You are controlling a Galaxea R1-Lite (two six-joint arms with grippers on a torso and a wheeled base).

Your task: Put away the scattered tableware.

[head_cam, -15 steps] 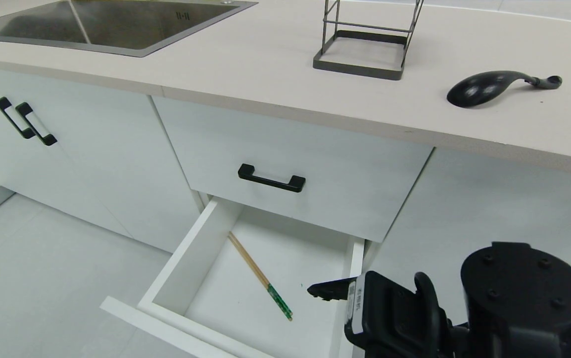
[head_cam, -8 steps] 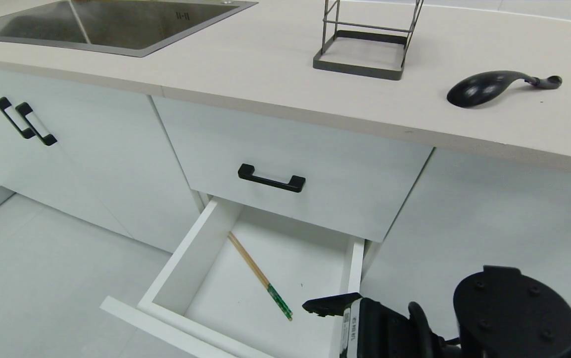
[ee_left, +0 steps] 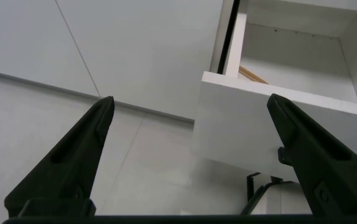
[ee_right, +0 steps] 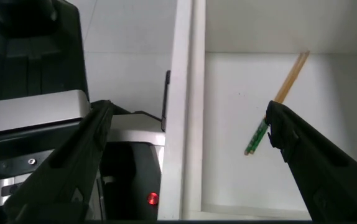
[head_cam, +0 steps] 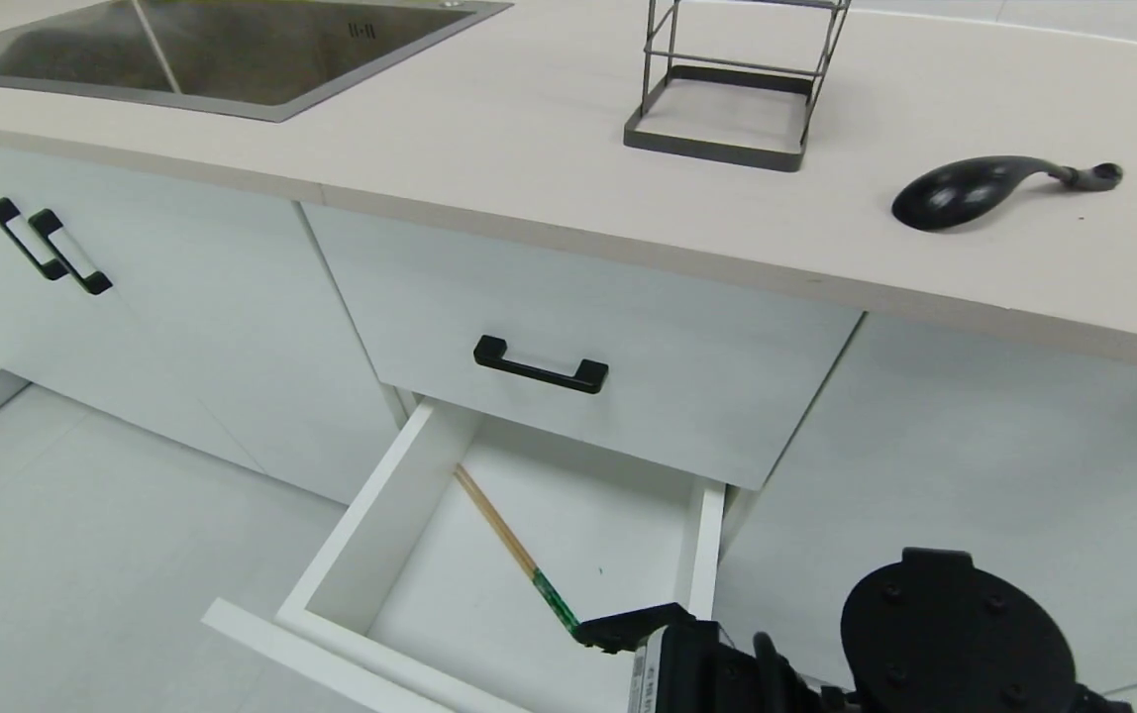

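A pair of wooden chopsticks (head_cam: 514,550) with green ends lies inside the open lower drawer (head_cam: 385,515); they also appear as chopsticks (ee_right: 278,99) in the right wrist view. A black ladle (head_cam: 965,188) rests on the countertop at the right. My right gripper (ee_right: 185,155) is open and empty, held over the drawer's right side wall (ee_right: 181,93), with one of its fingers (head_cam: 623,629) beside the chopsticks' green tips. My left gripper (ee_left: 191,155) is open and empty, out in front of the drawer's front panel (ee_left: 278,130).
A dark wire rack (head_cam: 727,89) stands at the back of the counter, with the sink (head_cam: 192,50) at the left. A shut drawer with a black handle (head_cam: 539,364) sits above the open one. Cabinet doors (head_cam: 44,248) are at the left, over bare floor.
My right arm has sunk lower and drifted left, its finger now close to the chopsticks' green ends. The head view has shifted slightly. The chopsticks have not moved.
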